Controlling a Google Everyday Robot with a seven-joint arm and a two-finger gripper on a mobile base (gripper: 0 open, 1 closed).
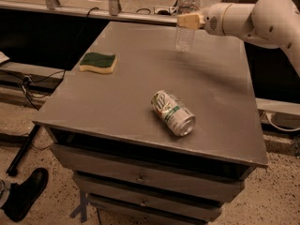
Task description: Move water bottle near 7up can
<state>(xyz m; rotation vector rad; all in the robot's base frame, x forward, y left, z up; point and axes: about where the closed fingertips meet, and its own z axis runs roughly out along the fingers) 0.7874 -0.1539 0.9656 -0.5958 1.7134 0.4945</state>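
Grey tabletop: bottle gripped at the back, can waiting in front

Grey laminate covers the table (122, 93), which stands over a stack of drawers (140, 178). At the upper left of the frame lies a green-and-yellow sponge (97, 62), flat and well apart from everything else. It has no part in this job and is out of any likely path.

Near the middle of the frame, toward the front edge, the 7up can (172, 112) lies on its side with its open end turned to the lower right. Because it is lying down, it could roll if nudged, so the bottle should probably be set down beside it and not pushed against it.

At the upper middle, close to the back edge, the water bottle (185, 37) stands upright, well apart from the can. The gripper (186, 20) crosses it at about label height, and its 2 tan fingers are clamped on the bottle's body. A hold at that height keeps a tall, slim bottle from tipping. Whether the base rests on the table or is just off it, I cannot tell.

At the upper right, the white arm (262, 18) reaches in level from the side, so the bottle stays vertical. The carry toward the can looks barely begun.
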